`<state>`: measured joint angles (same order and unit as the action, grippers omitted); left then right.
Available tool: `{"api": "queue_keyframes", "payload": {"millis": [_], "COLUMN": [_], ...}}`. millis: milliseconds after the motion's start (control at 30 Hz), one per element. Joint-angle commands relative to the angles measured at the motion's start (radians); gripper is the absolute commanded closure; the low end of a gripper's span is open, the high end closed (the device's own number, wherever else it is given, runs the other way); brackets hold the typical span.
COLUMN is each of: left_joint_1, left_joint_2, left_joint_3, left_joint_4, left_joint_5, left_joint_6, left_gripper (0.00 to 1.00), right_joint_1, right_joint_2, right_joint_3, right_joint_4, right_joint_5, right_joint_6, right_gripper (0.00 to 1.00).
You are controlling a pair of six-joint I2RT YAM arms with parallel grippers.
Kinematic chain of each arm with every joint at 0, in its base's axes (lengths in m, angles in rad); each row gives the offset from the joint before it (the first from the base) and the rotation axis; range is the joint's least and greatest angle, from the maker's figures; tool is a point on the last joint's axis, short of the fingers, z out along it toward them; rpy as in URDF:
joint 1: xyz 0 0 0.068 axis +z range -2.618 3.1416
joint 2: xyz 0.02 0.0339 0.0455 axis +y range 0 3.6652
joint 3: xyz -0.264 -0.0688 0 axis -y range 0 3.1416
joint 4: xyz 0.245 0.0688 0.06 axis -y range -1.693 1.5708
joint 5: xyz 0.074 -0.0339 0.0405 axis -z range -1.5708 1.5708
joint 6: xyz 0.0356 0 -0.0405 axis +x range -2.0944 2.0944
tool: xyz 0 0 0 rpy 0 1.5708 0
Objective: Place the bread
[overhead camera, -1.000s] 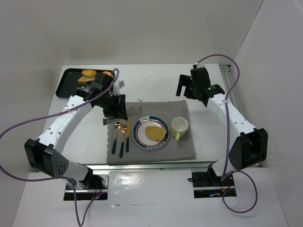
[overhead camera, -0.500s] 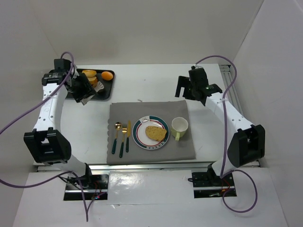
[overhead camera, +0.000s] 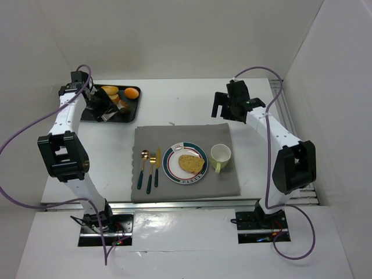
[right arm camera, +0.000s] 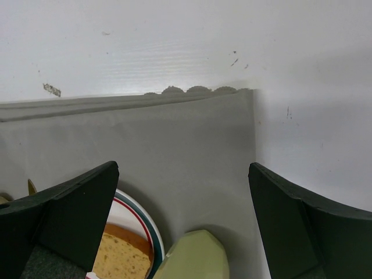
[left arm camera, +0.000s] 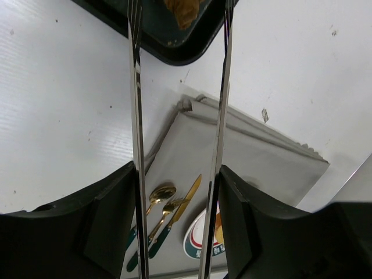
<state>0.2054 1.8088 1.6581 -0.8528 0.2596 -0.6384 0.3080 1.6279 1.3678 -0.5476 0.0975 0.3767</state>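
A slice of bread (overhead camera: 190, 163) lies on the striped plate (overhead camera: 171, 168) on the grey mat (overhead camera: 186, 136). It also shows in the right wrist view (right arm camera: 119, 258). My left gripper (overhead camera: 106, 107) hovers over the black tray (overhead camera: 87, 113) at the back left. It holds metal tongs (left arm camera: 135, 87), whose two arms stand apart with nothing between them. A pastry (left arm camera: 183, 9) lies in the tray (left arm camera: 174, 40) near the tong tips. My right gripper (overhead camera: 224, 104) is open and empty above the mat's far right edge.
A green mug (overhead camera: 220, 155) stands right of the plate. A gold spoon, fork and knife (overhead camera: 150, 165) lie left of it. Orange pastries (overhead camera: 119, 92) sit in the tray. White walls enclose the table on three sides.
My left arm has swung from the mat's left edge back to the tray at the far left. The bread stays on the plate. My right arm has shifted slightly back.
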Motion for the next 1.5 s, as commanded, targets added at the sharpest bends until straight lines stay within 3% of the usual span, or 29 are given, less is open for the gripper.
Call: {"api": "queue_keyframes", "payload": {"millis": [0,367,467,500,633,967,1167,1267,1467], "left_joint_1": [0.008,-0.001,-0.001,-0.001,-0.001,-0.070,-0.288,-0.412,-0.595], "left_joint_2": [0.036,0.201,0.189,0.188,0.103,-0.225,-0.432,-0.561,-0.658], "left_joint_3": [0.063,0.137,0.137,0.137,0.108,-0.063,-0.234,-0.342,-0.507], "left_joint_4": [0.040,0.069,0.081,0.081,0.093,0.002,-0.065,-0.040,0.063], "left_joint_5": [-0.010,0.024,0.024,0.024,0.024,-0.013,-0.032,-0.051,-0.086], "left_joint_6": [-0.033,-0.052,-0.061,-0.061,-0.061,0.058,0.144,0.144,0.126], "left_gripper": [0.33,0.33,0.40,0.48,0.59,0.60,0.61,0.61,0.60], "right_joint_1": [0.006,0.006,0.006,0.006,0.006,0.006,0.006,0.006,0.006], "right_joint_2": [0.021,0.087,0.087,0.087,0.087,-0.008,-0.105,-0.143,-0.200], "right_joint_3": [0.054,0.083,0.094,0.094,0.094,0.011,-0.047,-0.073,-0.121], "right_joint_4": [-0.008,-0.008,-0.018,-0.018,-0.018,0.005,0.005,0.005,0.015], "right_joint_5": [0.002,-0.007,-0.007,-0.007,-0.007,-0.005,0.004,0.004,-0.021], "right_joint_6": [0.004,0.004,0.004,0.004,0.004,0.022,0.022,0.022,0.022], "right_gripper": [0.00,0.00,0.00,0.00,0.00,0.00,0.00,0.00,0.00]}}
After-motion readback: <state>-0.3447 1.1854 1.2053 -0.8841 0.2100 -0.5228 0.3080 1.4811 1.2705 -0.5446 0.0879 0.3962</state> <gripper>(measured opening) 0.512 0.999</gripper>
